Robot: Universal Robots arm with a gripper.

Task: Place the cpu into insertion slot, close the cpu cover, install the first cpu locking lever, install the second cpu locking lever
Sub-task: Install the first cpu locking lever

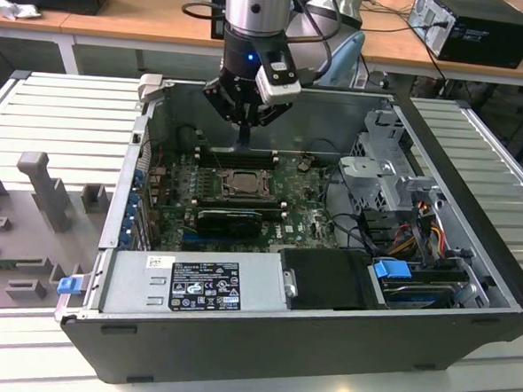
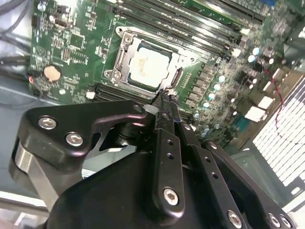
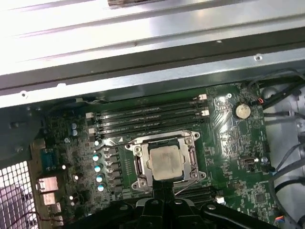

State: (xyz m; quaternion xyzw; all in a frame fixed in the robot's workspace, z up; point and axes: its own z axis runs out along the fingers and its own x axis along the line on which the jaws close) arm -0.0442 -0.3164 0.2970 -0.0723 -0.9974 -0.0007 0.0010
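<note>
The black gripper (image 2: pixel 164 98), jaws pressed together and empty, hovers beside the silver-grey frame cover (image 2: pixel 178 60), which lies over the pale square chip (image 3: pixel 165 162) seated mid-board in the black-rimmed socket (image 3: pixel 138 165). Any lever probably needs steady, square fingertip pressure.

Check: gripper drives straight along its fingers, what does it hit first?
The gripper would probably meet the edge of the cpu cover first, next to the memory slots; depth is unclear.

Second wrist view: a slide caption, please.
Shut black gripper beside pale square metallic cpu framed by thin silver-grey cpu cover.
</note>
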